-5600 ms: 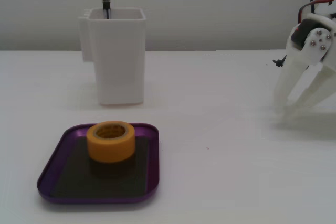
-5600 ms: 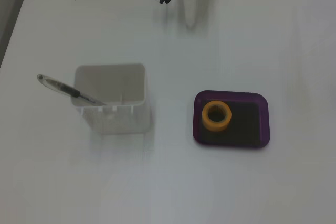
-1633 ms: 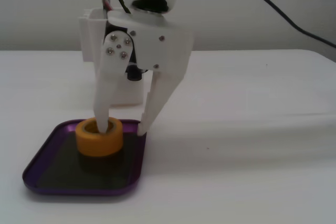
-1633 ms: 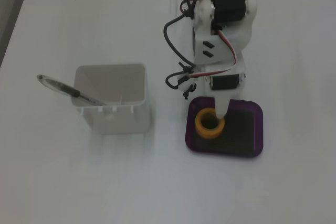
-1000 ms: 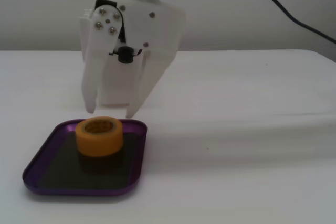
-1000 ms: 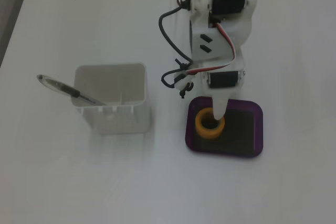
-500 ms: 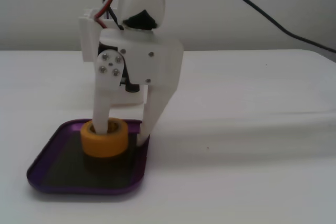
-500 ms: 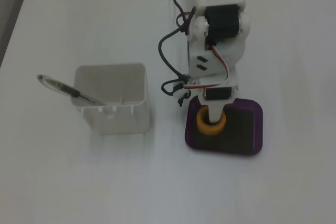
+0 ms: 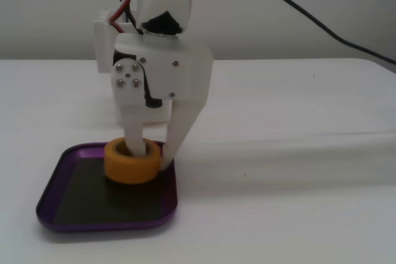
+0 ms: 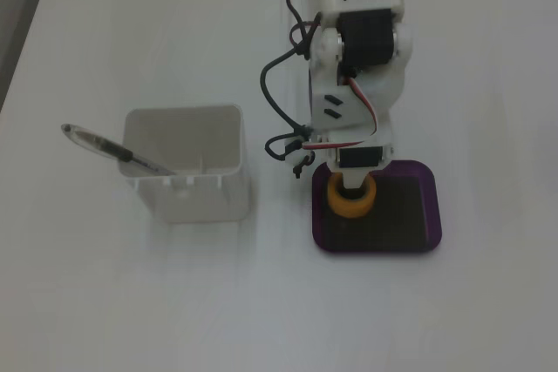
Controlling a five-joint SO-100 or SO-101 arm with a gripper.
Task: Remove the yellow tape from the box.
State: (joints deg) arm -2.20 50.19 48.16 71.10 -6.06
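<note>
The yellow tape [image 9: 131, 164] is a small roll resting on the dark base of the purple box [image 9: 93, 205], near its back right corner in a fixed view. My gripper [image 9: 152, 153] comes straight down on it. One finger stands inside the hollow core and the other presses on the roll's outer right side, so the jaws are closed on the roll's wall. In another fixed view from above, the tape [image 10: 351, 205] lies at the box's [image 10: 405, 219] upper left, and the gripper [image 10: 350, 183] partly covers it.
A tall white container [image 10: 187, 172] with a pen [image 10: 109, 147] leaning in it stands left of the box. It shows behind the arm [image 9: 102, 35]. A black cable [image 9: 309, 13] runs off to the right. The table is white.
</note>
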